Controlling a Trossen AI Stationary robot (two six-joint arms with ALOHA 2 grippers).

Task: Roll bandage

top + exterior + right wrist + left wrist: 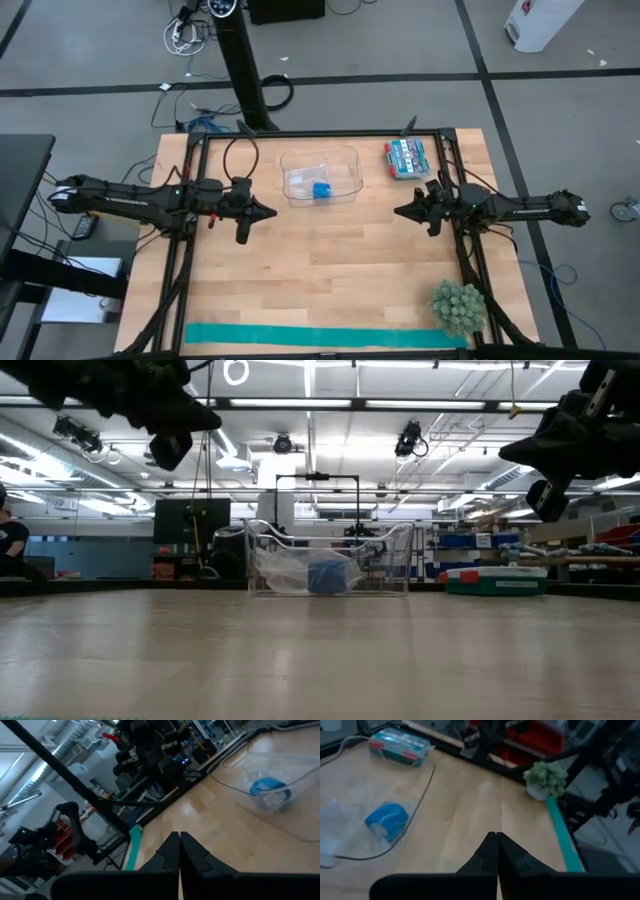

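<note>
High view: I see the bandage [321,189] as a rolled blue cylinder inside the clear bin [345,158], upper centre of frame. Left gripper [268,211] is slightly nearer than right gripper [399,212].

Low view: roll sits mid-frame on the desk [320,650]; both arms hang above.

Wrist views: fingers of both grippers are closed together, empty.

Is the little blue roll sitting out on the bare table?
No, the blue bandage roll lies inside the clear plastic bin at the back of the table, not on the bare wood.
</note>
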